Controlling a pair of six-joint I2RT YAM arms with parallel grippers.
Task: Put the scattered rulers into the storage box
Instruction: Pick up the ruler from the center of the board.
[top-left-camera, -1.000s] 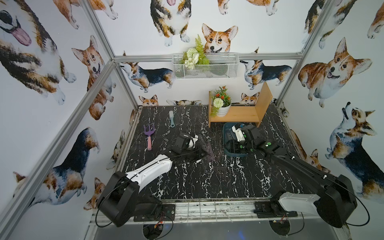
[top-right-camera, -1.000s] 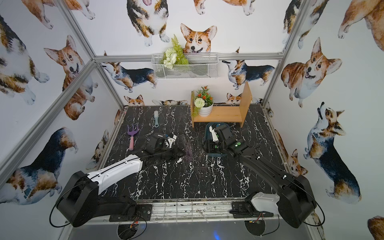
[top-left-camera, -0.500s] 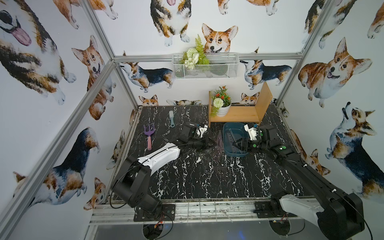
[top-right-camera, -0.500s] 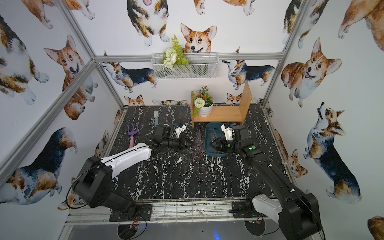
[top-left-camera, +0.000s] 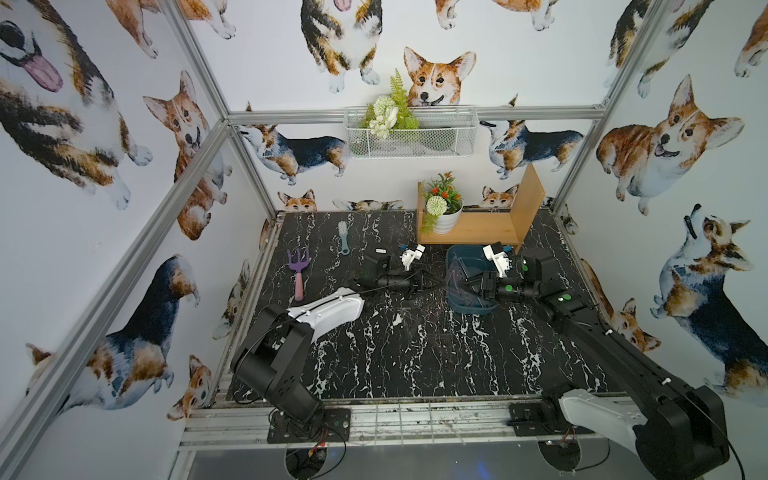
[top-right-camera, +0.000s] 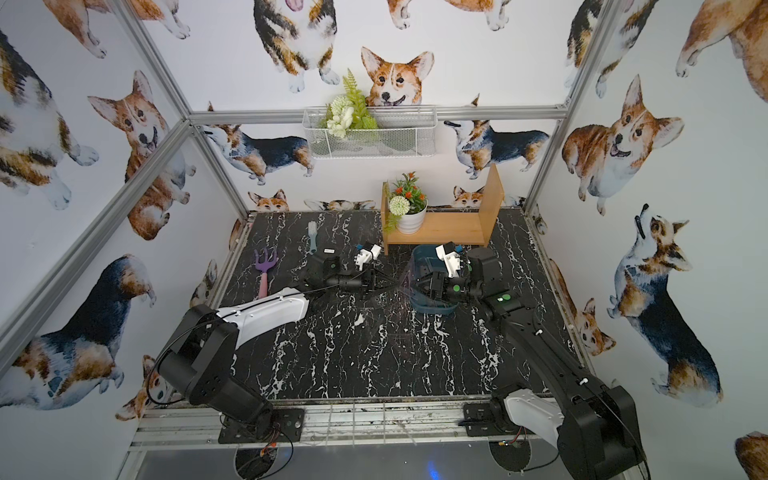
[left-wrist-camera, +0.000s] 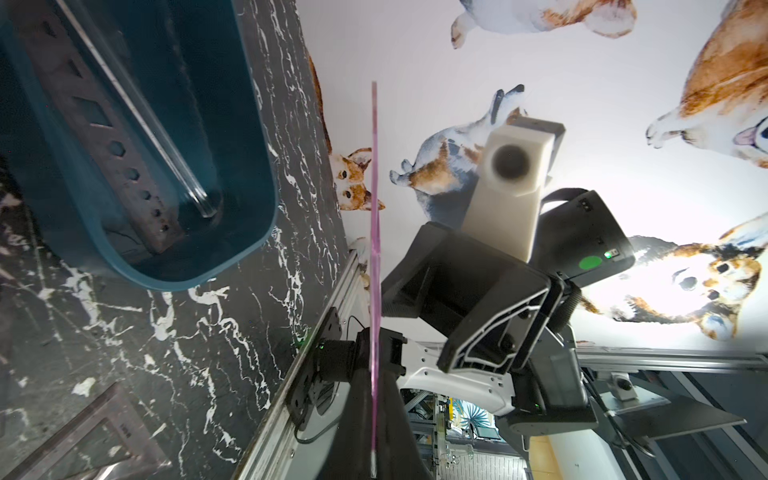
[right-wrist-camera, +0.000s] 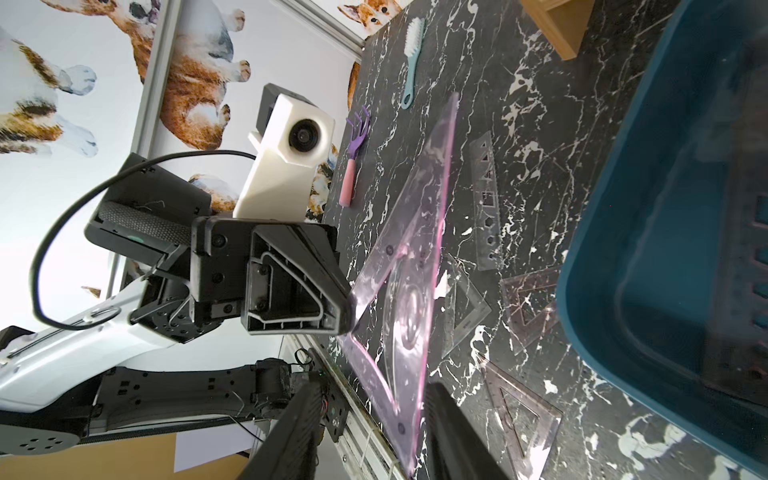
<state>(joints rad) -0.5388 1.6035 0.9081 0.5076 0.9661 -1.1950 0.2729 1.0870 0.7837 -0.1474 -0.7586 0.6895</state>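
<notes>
Two grippers meet at one purple set square (right-wrist-camera: 411, 266), held on edge in the air just beside the storage box (right-wrist-camera: 623, 216) — seemingly a hand-over to the arm nearer the box. Here the left gripper (right-wrist-camera: 345, 309) pinches a corner tight; the right gripper (right-wrist-camera: 374, 432) straddles an edge, fingers apart. Smaller rulers (right-wrist-camera: 528, 309) lie on the black marbled table (top-left-camera: 415, 357), with corgi-print walls (top-left-camera: 83, 174) around.

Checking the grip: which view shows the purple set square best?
The right wrist view: the purple set square faces it at a steep slant, pinched near one corner by the left gripper. The left wrist view shows only its thin edge; both top views show a faint tint.
</notes>
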